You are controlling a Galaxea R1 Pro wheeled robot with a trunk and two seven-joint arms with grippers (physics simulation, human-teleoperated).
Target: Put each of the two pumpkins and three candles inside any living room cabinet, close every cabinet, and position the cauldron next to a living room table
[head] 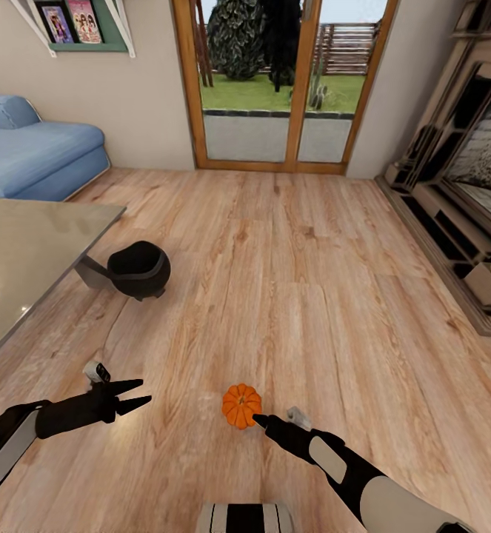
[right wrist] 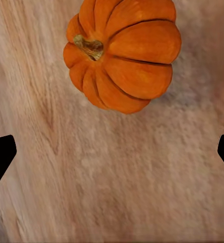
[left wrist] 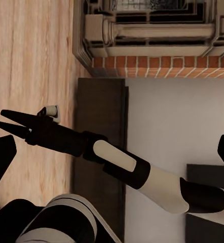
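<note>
Pumpkin [head: 241, 405] sits on wood floor [head: 312, 281], just ahead of right pincer [head: 260, 420]; contact unclear in head view. In right wrist view the pumpkin [right wrist: 121, 50] lies beyond the spread fingertips [right wrist: 0, 154], not between them: released. Left pincer [head: 140, 394] hovers over bare floor, jaws parted, holding nothing. Cauldron [head: 138, 269] stands on floor beside counter [head: 30, 259] corner, by its leg. Clear floor between pumpkin and cauldron. Blue sofa [head: 34, 152] at far left, glass doors [head: 278, 81] ahead, fireplace [head: 467, 178] at right.
</note>
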